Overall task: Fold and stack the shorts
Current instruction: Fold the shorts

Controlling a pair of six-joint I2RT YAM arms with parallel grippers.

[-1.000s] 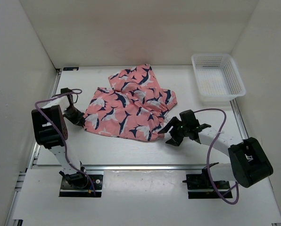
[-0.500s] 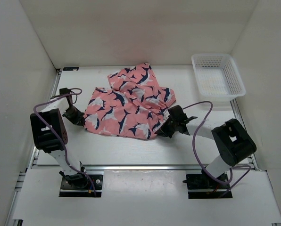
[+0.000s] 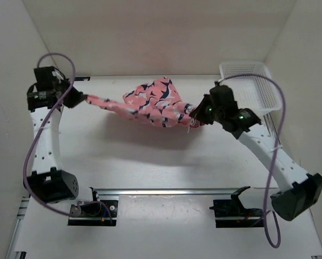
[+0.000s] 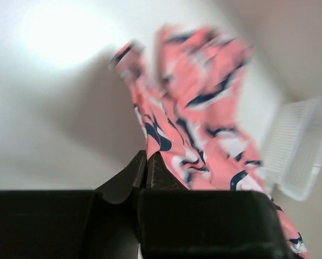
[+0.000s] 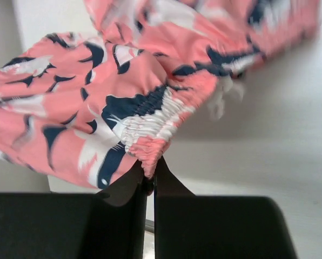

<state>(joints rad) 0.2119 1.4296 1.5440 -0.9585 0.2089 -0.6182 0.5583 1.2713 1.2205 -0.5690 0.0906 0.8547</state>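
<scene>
Now airborne, the shorts [image 3: 150, 102] stretch between left gripper [image 3: 82, 99] and right gripper [image 3: 195, 116], both clenched on fabric that lay on the table [image 3: 150, 159] a second ago, likely starting the fold.

I work in a robotics lab cell, not a home. Plain white walls [image 3: 150, 32] box in a white counter [image 3: 150, 162] on three sides. My two arms are bolted on black base plates [image 3: 93, 211] to an aluminium rail [image 3: 166, 192] at its near edge, and purple cables [image 3: 25, 171] loop loose along them. The only homely things here are the patterned shorts [image 3: 150, 100] and a white mesh basket [image 3: 258, 86] in the far right corner.
</scene>
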